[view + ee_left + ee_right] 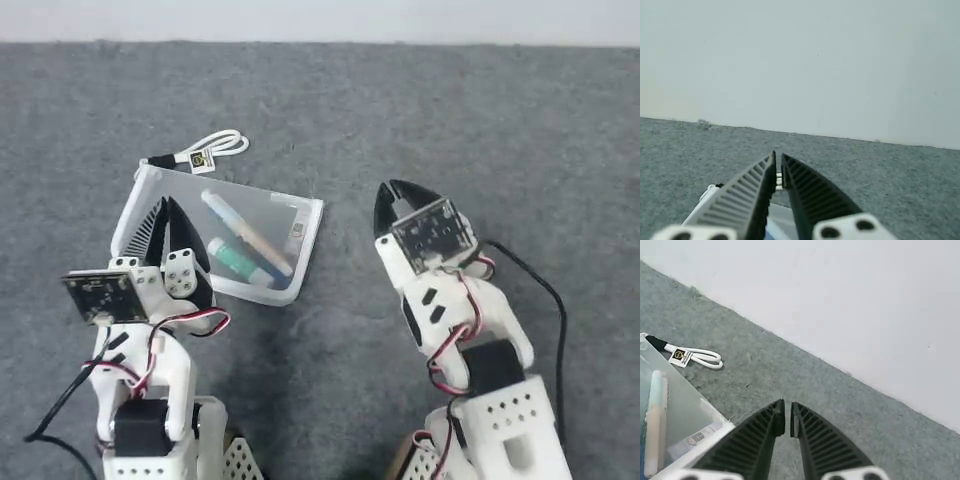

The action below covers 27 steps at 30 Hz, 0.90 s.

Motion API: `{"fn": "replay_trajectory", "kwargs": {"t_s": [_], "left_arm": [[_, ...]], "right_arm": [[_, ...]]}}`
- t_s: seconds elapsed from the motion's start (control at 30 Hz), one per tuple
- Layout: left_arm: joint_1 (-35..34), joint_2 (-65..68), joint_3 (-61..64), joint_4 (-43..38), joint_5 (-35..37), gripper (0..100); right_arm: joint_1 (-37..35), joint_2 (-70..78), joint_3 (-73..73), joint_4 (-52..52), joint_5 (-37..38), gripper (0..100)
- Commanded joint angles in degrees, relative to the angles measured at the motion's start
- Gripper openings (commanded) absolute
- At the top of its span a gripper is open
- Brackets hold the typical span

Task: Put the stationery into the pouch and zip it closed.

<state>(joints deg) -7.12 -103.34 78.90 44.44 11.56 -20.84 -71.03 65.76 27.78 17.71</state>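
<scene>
Nearest, the left gripper point(167, 205) is seen hanging over the pouch point(270, 205), its jaws closed to a thin slit. From the left wrist a speck of white is glimpsed in that slit, but it is not held. The right gripper point(393, 190) is moving near the pouch, apart from it, jaws pressed together on nothing. The pouch is laid flat on grey carpet point(480, 130), with pens point(250, 235) inside. A white cord point(210, 148) is looped at its far corner. Beyond, a plain white wall point(320, 20) is met. From the right wrist, a pen and the cord are shown low and side-on; from the left wrist, carpet and wall are seen past the jaws.
</scene>
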Motion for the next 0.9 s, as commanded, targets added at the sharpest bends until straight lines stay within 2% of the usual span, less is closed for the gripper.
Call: {"fn": "replay_trajectory", "kwargs": {"t_s": [0.0,0.3,0.6,0.87], "left_arm": [[-0.18,-0.79,-0.66,-2.11,-0.53,1],[-0.79,-1.32,-0.66,-2.02,-0.44,1],[-0.79,-1.32,-0.66,-2.02,-0.44,1],[-0.26,-1.32,-0.31,-2.11,-0.44,1]], "right_arm": [[0.75,-5.05,1.05,-0.31,-0.79,0.6],[1.45,-16.92,6.51,-0.31,-4.66,0.6],[6.73,-32.92,12.57,-0.31,-9.32,0.6],[7.69,-32.75,12.48,-0.31,-9.49,0.6]]}}
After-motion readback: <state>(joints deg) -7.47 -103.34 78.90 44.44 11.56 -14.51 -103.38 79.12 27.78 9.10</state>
